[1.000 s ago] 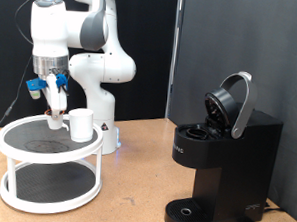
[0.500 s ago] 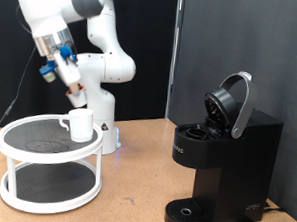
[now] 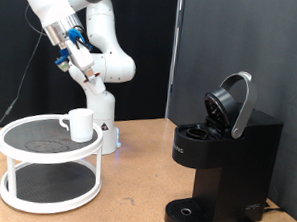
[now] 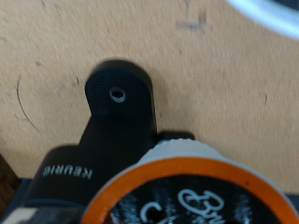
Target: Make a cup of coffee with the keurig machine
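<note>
My gripper point(image 3: 89, 70) hangs high above the white two-tier stand point(image 3: 47, 176) at the exterior view's upper left, tilted towards the right. It is shut on a small coffee pod, whose orange rim and dark printed top fill the near part of the wrist view point(image 4: 187, 191). The white cup point(image 3: 80, 123) stands on the stand's top tier, below the gripper and apart from it. The black keurig machine point(image 3: 221, 165) stands at the exterior view's right with its lid point(image 3: 232, 103) up. It also shows in the wrist view point(image 4: 117, 107) beyond the pod.
The arm's white base point(image 3: 101, 109) stands behind the stand. Bare wooden tabletop point(image 3: 134, 195) lies between the stand and the machine. A black curtain hangs at the back.
The gripper has risen from the stand's top tier beside the cup and swung up and to the exterior view's right, tilting as it went. The cup and the machine have not moved.
</note>
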You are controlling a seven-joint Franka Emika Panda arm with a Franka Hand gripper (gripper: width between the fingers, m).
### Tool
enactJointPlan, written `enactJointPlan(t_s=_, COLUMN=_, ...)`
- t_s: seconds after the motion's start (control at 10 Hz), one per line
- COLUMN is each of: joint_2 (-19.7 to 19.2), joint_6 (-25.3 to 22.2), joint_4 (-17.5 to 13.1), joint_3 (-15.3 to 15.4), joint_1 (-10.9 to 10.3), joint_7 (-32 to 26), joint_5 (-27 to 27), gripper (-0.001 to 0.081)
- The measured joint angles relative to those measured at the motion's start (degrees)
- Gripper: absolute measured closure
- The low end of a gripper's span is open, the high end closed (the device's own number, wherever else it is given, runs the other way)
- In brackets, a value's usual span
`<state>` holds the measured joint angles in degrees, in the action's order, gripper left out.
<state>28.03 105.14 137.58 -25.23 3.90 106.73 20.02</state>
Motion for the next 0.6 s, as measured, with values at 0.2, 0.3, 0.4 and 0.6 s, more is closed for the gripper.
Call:
enactJointPlan(t_s=0.2, joint_2=-0.7, joint_6=-2.2, joint_4=-0.7, joint_3=1.6, joint_1=-1.4, joint_7=4.0, joint_5=3.7, gripper=0.0429)
enactJointPlan(t_s=0.3, joint_2=-1.2, joint_6=-2.3, joint_4=-1.0, joint_3=2.8, joint_1=-2.2, joint_7=6.0, joint_5=5.5, gripper=0.0429)
enactJointPlan(t_s=0.4, joint_2=-1.4, joint_6=-2.2, joint_4=-1.0, joint_3=4.1, joint_1=-3.0, joint_7=8.0, joint_5=7.2, gripper=0.0429)
enactJointPlan(t_s=0.6, joint_2=-1.4, joint_6=-0.3, joint_4=-0.9, joint_3=7.5, joint_1=-4.0, joint_7=12.5, joint_5=9.1, gripper=0.0429)
